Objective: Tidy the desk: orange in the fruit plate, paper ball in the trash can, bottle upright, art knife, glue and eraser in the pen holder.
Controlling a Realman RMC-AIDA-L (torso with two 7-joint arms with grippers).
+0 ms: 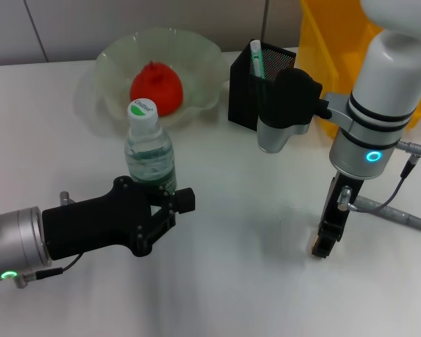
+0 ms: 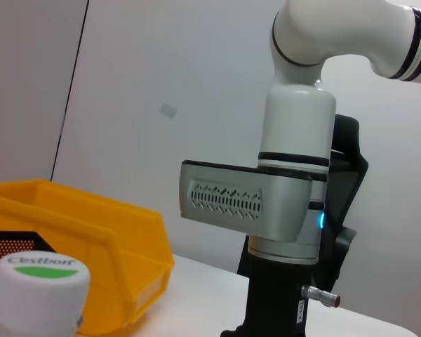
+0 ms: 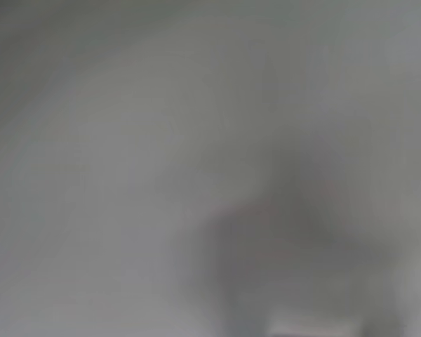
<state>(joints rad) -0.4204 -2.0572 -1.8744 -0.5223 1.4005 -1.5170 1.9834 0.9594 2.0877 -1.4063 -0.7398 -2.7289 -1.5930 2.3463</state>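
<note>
A plain pale grey wall (image 2: 161,84) with a dark vertical seam (image 2: 71,77) at nine o'clock rises behind the white tabletop (image 1: 252,281).

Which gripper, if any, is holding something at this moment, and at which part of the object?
The left gripper holds nothing; the upright clear plastic water bottle stands behind it. The right gripper points down at the white desk; whether it holds anything cannot be told.
</note>
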